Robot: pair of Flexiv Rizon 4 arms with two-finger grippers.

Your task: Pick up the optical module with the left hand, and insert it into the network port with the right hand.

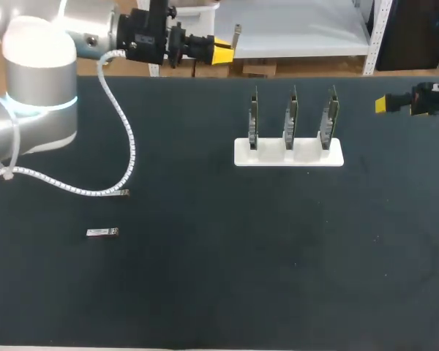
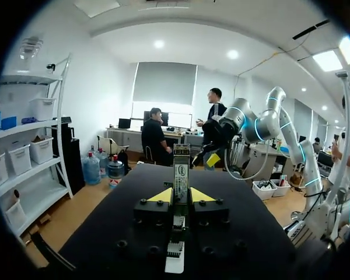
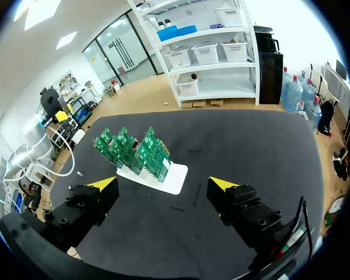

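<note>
My left gripper (image 2: 181, 196) was clamped on the optical module (image 2: 181, 170). Both yellow tips pressed its sides, and the module stood up between them and reached out past the tips. From above, that gripper (image 1: 221, 51) hung beyond the table's far edge, well to the left of the white stand (image 1: 289, 153) and farther back than it. The module (image 1: 237, 34) showed as a thin grey stick just past the yellow tip, on the side toward the stand.

The stand sat on the black table (image 1: 227, 278) toward its far side. It held three green circuit boards (image 1: 290, 117) upright in a row, each in its own slot. The ports on them were too small to make out.

My right gripper (image 1: 381, 104) hovered to the right of the stand, at about the height of the boards' tops in the head view and apart from them. In its own wrist view its fingers (image 3: 224, 185) stood wide apart with nothing held, and the stand (image 3: 176, 178) with its boards (image 3: 146, 150) lay ahead of the gripper (image 3: 163, 185).

A second module (image 1: 102, 232) lay flat on the table, well to the left of the stand and nearer to me. A third module (image 1: 122, 192) lay between that module and the stand's row, also far to the stand's left.
</note>
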